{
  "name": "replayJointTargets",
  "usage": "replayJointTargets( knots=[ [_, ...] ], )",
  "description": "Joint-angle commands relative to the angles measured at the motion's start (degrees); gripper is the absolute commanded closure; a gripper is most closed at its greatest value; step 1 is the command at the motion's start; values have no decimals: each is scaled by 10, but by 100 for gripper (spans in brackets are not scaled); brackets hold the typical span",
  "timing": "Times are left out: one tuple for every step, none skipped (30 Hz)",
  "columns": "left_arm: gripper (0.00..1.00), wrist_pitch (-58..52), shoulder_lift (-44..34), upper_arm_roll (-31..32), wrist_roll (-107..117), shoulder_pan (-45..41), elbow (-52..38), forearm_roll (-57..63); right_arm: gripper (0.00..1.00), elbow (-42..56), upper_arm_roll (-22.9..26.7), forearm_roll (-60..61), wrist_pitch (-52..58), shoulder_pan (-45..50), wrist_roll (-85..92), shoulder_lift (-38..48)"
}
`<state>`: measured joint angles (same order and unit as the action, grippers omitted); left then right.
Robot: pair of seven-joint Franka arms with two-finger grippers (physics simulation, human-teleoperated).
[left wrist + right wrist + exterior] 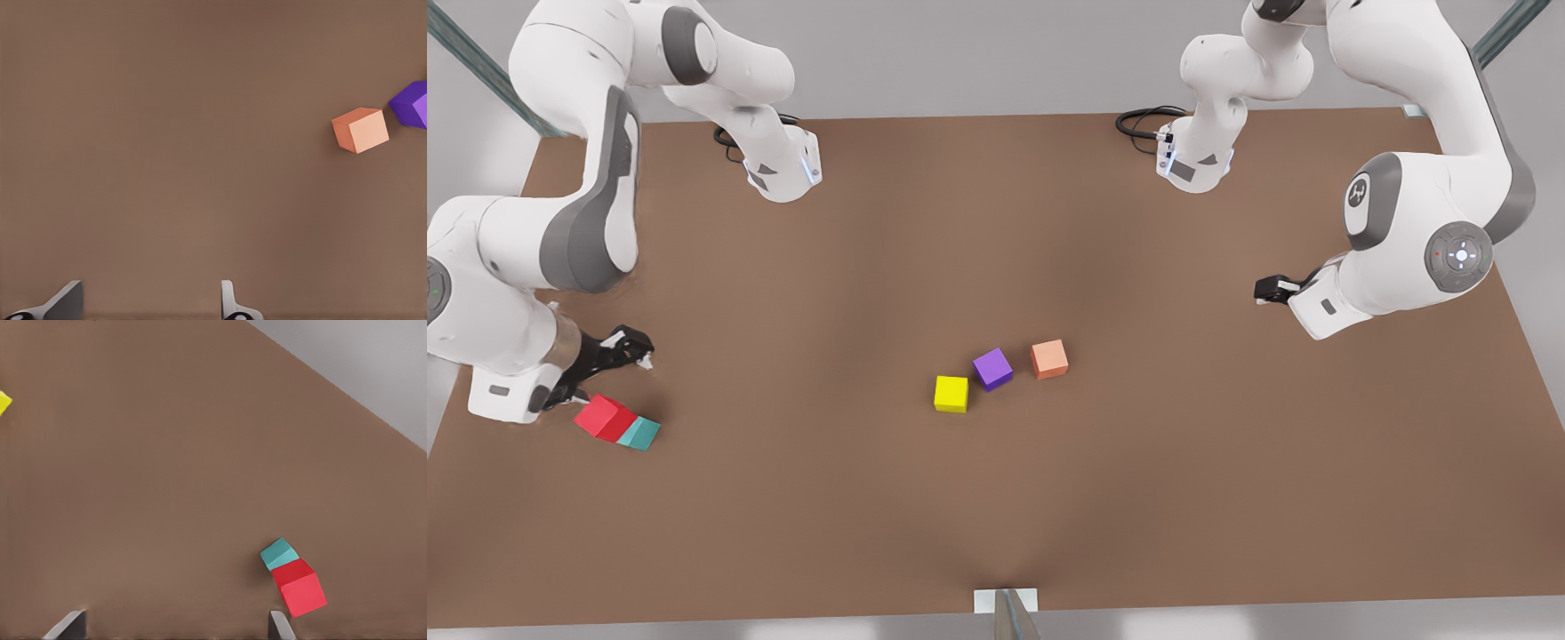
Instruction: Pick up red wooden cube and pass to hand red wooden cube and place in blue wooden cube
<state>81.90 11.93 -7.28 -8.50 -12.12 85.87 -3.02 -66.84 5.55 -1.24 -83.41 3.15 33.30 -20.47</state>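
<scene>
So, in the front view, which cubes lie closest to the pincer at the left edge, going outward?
From the right pincer, open, at the front view's left:
1. Red wooden cube, just below it.
2. Blue wooden cube, touching the red one.
3. Yellow cube, mid-table.
4. Purple cube.
5. Salmon cube, farthest.

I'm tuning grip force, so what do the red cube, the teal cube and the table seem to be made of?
The red cube and the teal cube touching it look like solid painted blocks: flat matte colour, crisp edges, no grain visible, so wood or plastic stays open. The table is a smooth matte brown sheet, perhaps board or laminate. The right gripper hangs near the two cubes, jaws open; the left gripper waits, open.
</scene>
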Motion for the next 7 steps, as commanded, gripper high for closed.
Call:
replayJointTargets(
  knots=[
    [0,-2,-1,0,5,0,0,0,0,-26,-19,5,149,-27,-388,46],
    [0,-2,-1,0,5,0,0,0,0,-86,-55,4,125,-59,-387,97],
    [0,-2,-1,0,5,0,0,0,0,-108,-57,4,108,-62,-384,111],
    [0,-2,-1,0,5,0,0,0,0,-119,-57,3,98,-62,-383,115],
    [0,-2,-1,0,5,0,0,0,0,-119,-57,3,94,-62,-383,116],
    [0,-2,-1,0,5,0,0,0,0,-129,-57,3,86,-62,-383,120],
    [0,-3,-1,0,5,0,0,0,0,-132,-57,3,83,-62,-383,124]
  ],
)
